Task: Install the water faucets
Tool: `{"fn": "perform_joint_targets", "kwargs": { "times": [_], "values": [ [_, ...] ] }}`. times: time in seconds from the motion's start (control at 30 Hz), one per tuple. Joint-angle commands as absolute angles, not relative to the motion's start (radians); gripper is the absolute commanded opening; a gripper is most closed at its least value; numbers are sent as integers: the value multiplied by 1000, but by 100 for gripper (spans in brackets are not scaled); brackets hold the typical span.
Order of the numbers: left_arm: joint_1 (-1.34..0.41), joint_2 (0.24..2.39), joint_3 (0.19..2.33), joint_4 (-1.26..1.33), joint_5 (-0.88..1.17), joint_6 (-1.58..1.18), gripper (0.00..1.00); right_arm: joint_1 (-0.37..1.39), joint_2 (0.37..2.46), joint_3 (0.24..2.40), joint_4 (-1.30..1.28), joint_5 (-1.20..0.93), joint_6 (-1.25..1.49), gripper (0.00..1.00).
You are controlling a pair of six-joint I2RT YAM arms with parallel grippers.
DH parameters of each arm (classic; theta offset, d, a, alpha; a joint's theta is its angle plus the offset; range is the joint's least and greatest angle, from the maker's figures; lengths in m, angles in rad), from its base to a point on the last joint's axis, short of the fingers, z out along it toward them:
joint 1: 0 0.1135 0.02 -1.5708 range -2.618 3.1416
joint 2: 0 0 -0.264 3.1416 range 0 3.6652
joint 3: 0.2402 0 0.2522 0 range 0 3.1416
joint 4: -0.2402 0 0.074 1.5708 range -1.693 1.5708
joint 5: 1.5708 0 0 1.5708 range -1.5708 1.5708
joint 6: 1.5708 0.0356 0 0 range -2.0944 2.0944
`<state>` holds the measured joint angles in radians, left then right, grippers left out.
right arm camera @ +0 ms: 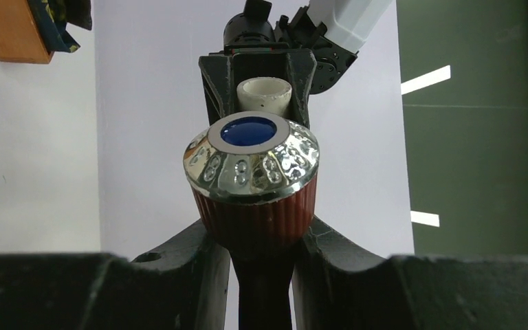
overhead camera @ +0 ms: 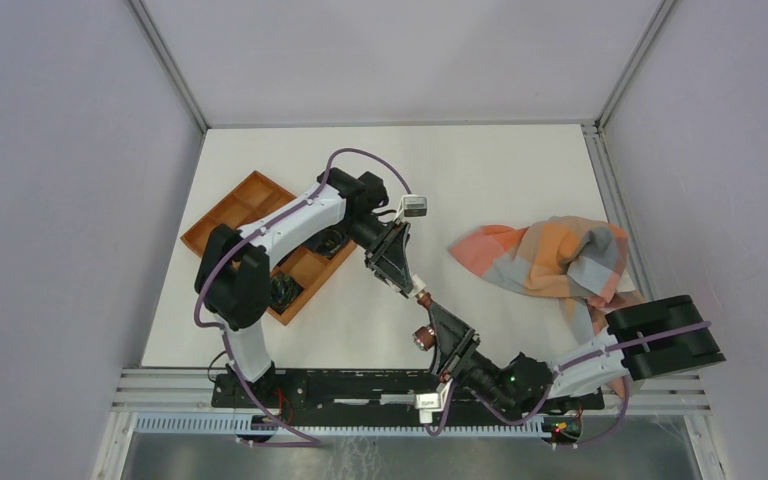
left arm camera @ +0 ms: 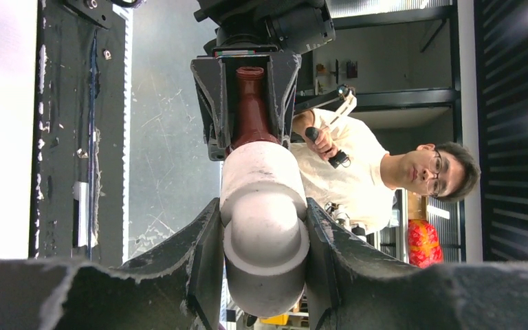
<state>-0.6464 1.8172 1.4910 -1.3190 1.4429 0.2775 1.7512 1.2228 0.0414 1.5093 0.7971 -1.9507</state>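
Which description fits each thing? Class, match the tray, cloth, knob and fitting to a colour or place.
Things:
1 tray
2 cloth
3 knob
4 fitting

Descriptions:
A pale, held in the left gripper
B silvery, with a blue centre
C orange and grey checks, crumpled
D orange-brown, with compartments

Pairs: 1-D, 2-C, 3-B, 4-A

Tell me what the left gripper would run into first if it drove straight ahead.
The right gripper, which faces the left gripper head-on; both are shut on separate things that nearly meet, so little gap seems left.
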Motion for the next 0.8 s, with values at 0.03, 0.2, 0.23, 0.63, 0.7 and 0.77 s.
{"fn": "perform_joint_targets", "kwargs": {
  "times": [0.03, 0.2, 0.23, 0.63, 0.7, 0.77],
  "values": [
    [-685, 1811, 1518, -1464, 1562, 396, 2, 1729, 1172, 77, 1854, 893, -1793, 0],
    [-686, 1817, 1520, -1463, 1563, 397, 2, 1736, 1125, 102, 1744, 900, -1681, 0],
    [-686, 1820, 1523, -1463, 1565, 398, 2, 1738, 1123, 104, 1740, 902, -1670, 0],
    [-684, 1844, 1560, -1463, 1575, 413, 2, 1775, 1077, 170, 1567, 951, -1389, 0],
    [-683, 1852, 1573, -1463, 1573, 413, 2, 1773, 1059, 182, 1528, 959, -1323, 0],
    [-683, 1858, 1585, -1463, 1572, 413, 2, 1775, 1044, 195, 1487, 965, -1259, 0]
  ]
}}
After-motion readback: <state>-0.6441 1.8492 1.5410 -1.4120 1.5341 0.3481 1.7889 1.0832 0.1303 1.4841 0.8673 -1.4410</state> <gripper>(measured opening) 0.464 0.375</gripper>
